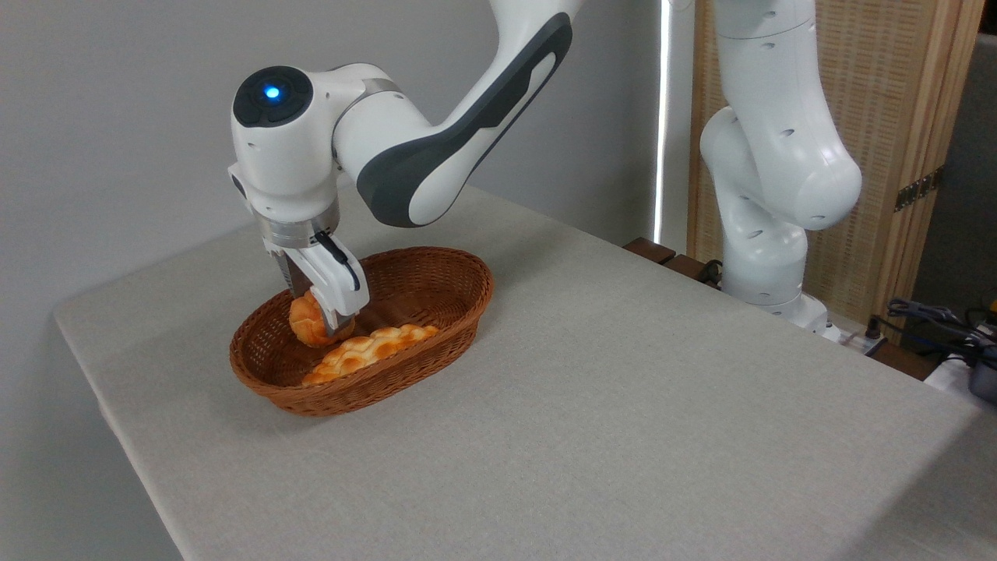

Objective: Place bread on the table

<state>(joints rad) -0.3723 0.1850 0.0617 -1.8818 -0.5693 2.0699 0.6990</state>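
The bread (308, 322), a small round orange-golden bun, sits low inside the brown wicker basket (436, 269) near its left end. My gripper (323, 315) reaches down into the basket with its fingers (340, 300) wide open on either side of the bun, starting to close on it. Whether the bun rests on the basket floor or hangs just above it cannot be told. The near finger hides part of the bun's right side. The table (592, 405) is covered in plain light grey-beige cloth and carries the basket on its left half.
A long flat braided golden loaf (366, 352) lies in the basket just right of and in front of the bun. The arm's white base (767, 234) stands at the table's far right edge. Cables (935, 319) lie off the table at right.
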